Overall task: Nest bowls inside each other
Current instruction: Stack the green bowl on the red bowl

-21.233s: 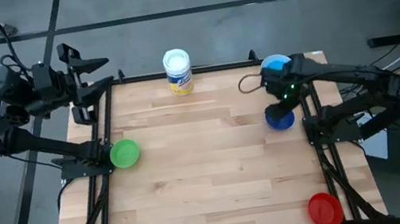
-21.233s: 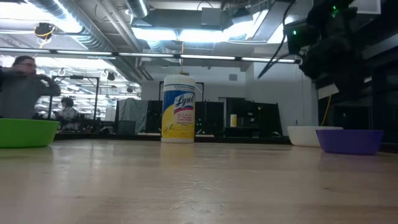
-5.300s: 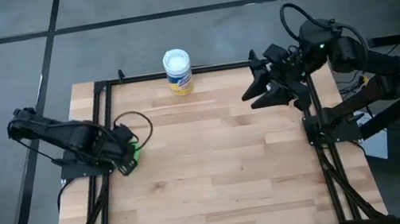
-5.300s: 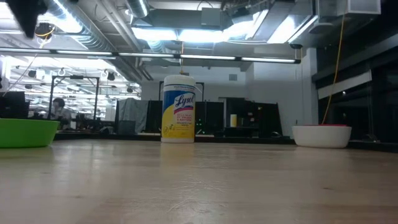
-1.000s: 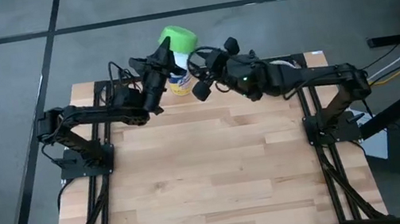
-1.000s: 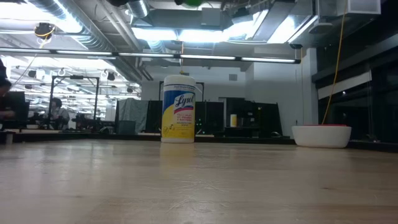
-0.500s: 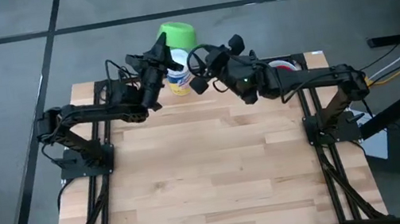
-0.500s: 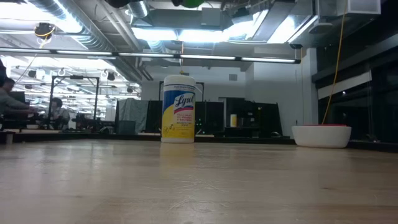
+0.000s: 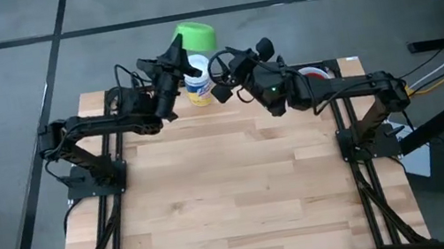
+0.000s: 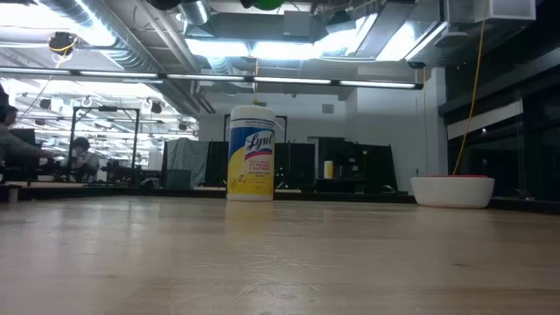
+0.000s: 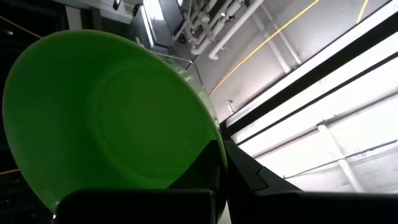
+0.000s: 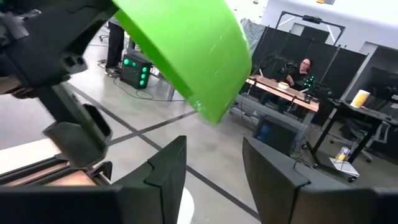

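Observation:
A green bowl hangs high over the table's far edge, above a white canister with a yellow label. My left gripper is shut on it. In the right wrist view the bowl fills the upper middle, and my right gripper stands open just short of it with nothing between its fingers. In the high view my right gripper sits beside the canister. A white bowl with a red bowl inside rests on its base at the far right. My left gripper pinches the green bowl's rim, one finger inside the bowl and the other outside. The fingers slant upward toward the table's far edge. The bowl is lifted clear of everything and tilted on its side.
The canister stands upright at the middle of the far edge, right under both grippers. The wooden tabletop lies bare toward the near edge. People sit at desks in the room beyond.
My right gripper has turned far round at the wrist and moved up and across toward the green bowl, still open.

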You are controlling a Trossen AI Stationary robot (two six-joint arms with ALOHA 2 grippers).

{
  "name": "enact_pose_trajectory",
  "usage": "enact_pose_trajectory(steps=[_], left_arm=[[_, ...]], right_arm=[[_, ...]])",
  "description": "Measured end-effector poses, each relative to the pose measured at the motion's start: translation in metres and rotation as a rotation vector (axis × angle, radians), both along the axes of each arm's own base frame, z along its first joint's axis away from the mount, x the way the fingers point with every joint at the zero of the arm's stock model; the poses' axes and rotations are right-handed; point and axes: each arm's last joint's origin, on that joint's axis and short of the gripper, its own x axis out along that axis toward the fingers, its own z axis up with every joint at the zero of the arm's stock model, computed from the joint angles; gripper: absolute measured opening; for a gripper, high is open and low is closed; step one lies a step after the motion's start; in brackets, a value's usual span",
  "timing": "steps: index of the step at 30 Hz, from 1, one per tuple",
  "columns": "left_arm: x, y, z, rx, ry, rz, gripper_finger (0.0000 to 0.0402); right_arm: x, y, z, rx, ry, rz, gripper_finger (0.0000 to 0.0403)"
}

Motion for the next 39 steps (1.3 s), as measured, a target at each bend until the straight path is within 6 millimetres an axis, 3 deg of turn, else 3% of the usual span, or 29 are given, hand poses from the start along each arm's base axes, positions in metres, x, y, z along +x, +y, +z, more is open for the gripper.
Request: enact_pose_trajectory(steps=[11, 16, 19, 22, 29, 39], left_arm=[[0.003, 0.0, -0.003, -0.018, 0.019, -0.03, 0.0002], [0.004, -0.002, -0.002, -0.011, 0.016, -0.045, 0.0002], [0.004, -0.005, -0.002, -0.012, 0.013, -0.053, 0.0004], [0.004, -0.006, -0.002, -0.003, 0.02, -0.051, 0.0016], [0.003, -0.013, 0.003, 0.147, 0.019, -0.108, 0.0073], [-0.015, -0.02, 0.02, 0.532, -0.094, -0.329, 0.0132]], right_arm=[[0.008, -0.007, -0.001, -0.014, -0.038, 0.02, 0.0157], [0.006, -0.014, 0.002, -0.018, -0.069, -0.082, 0.0146], [0.005, -0.017, 0.002, -0.019, -0.074, -0.108, 0.0103], [0.006, -0.017, 0.002, -0.019, -0.073, -0.086, 0.0025], [0.004, -0.018, 0.012, -0.005, -0.116, -0.049, 0.0005], [-0.002, -0.01, 0.05, -0.049, -0.207, 0.139, 0.0002]])
